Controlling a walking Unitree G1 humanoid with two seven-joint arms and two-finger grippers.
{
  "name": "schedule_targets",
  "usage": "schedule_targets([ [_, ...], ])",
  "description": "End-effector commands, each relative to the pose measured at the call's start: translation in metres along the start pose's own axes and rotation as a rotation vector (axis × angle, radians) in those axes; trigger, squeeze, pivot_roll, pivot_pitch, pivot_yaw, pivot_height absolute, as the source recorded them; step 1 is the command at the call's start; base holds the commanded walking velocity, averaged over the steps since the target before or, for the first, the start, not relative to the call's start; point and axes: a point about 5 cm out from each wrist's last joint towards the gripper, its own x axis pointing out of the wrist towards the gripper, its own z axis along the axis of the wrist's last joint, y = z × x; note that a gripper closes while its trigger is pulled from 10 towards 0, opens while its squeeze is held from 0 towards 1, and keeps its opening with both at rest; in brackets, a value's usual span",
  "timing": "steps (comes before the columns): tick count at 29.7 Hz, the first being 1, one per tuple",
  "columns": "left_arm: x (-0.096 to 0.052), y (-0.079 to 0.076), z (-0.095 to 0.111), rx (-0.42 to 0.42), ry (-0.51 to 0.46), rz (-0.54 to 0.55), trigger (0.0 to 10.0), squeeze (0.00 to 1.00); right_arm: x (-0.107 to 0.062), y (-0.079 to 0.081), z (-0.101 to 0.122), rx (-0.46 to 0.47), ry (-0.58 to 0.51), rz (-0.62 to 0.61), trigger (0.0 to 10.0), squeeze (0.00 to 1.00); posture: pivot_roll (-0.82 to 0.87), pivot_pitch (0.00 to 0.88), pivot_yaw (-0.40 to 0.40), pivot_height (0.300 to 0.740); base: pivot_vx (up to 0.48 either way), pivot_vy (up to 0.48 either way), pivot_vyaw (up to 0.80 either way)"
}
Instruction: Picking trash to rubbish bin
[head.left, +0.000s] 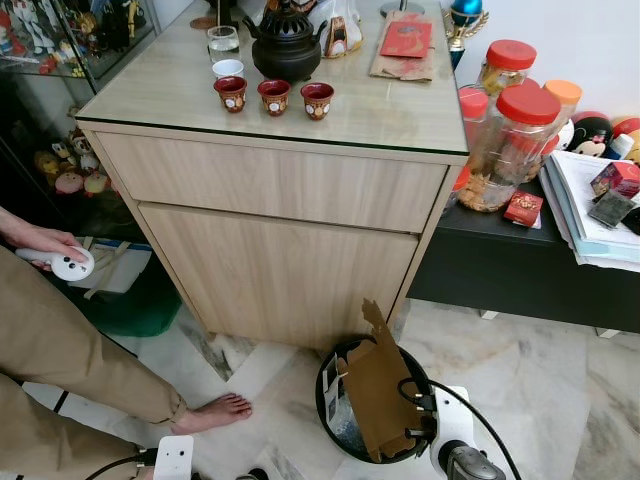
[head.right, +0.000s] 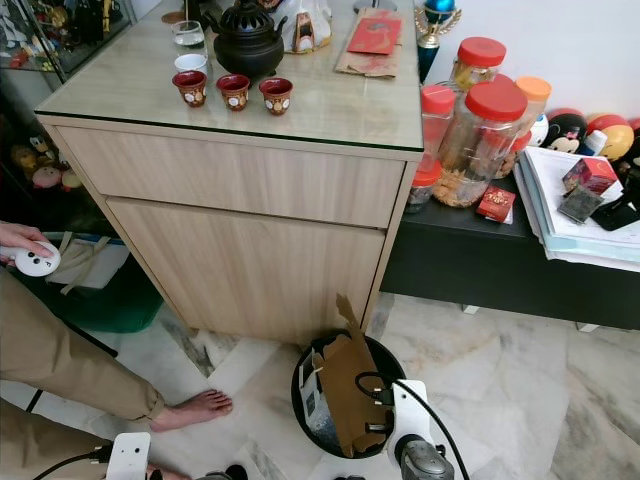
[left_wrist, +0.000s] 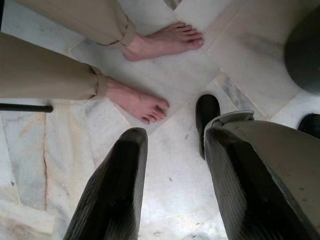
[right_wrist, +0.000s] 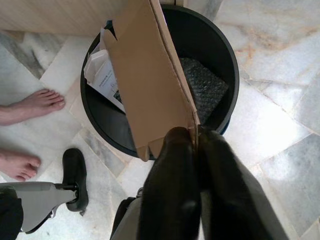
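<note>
A torn piece of brown cardboard (right_wrist: 145, 75) stands tilted in the mouth of a round black rubbish bin (right_wrist: 225, 55) on the marble floor. My right gripper (right_wrist: 196, 135) is shut on the cardboard's lower edge, just above the bin's near rim. From the head views the cardboard (head.left: 380, 395) sticks up out of the bin (head.left: 325, 385) in front of the cabinet. White paper (right_wrist: 102, 80) and bubble wrap (right_wrist: 202, 85) lie inside the bin. My left gripper (left_wrist: 172, 137) hangs open over bare floor, holding nothing.
A wooden cabinet (head.left: 280, 230) with a tea set on top stands just behind the bin. To the left a person in tan trousers stands barefoot (head.left: 215, 410), holding a white controller (head.left: 65, 262). A low black shelf (head.left: 520, 270) with jars is on the right.
</note>
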Motion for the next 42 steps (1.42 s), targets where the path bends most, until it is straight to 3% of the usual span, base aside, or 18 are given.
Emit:
schedule_targets([
  [1, -0.003, 0.002, -0.012, -0.011, 0.041, 0.006, 10.0, 0.00, -0.001, -0.003, -0.006, 0.008, 0.019, -0.005, 10.0, 1.00, 0.11, 0.212, -0.039, 0.740, 0.000, 0.000, 0.00],
  [25, -0.003, -0.003, -0.011, -0.005, 0.036, -0.022, 10.0, 0.00, -0.005, -0.013, -0.014, 0.029, 0.030, -0.039, 10.0, 1.00, 0.11, 0.187, -0.033, 0.740, 0.000, 0.000, 0.00],
  [26, -0.003, -0.003, -0.011, -0.006, 0.036, -0.023, 10.0, 0.00, -0.005, -0.013, -0.015, 0.024, 0.032, -0.042, 10.0, 0.84, 0.11, 0.189, -0.034, 0.740, 0.000, 0.000, 0.00],
  [27, -0.003, -0.004, -0.011, -0.005, 0.037, -0.023, 10.0, 0.00, -0.005, -0.014, -0.015, 0.018, 0.036, -0.045, 10.0, 0.00, 0.11, 0.193, -0.034, 0.740, 0.000, 0.000, 0.00],
  [42, -0.005, 0.002, -0.017, 0.020, 0.057, 0.010, 10.0, 0.00, -0.009, -0.016, -0.030, 0.026, 0.082, -0.056, 10.0, 0.00, 0.11, 0.193, -0.033, 0.740, 0.000, 0.000, 0.00],
])
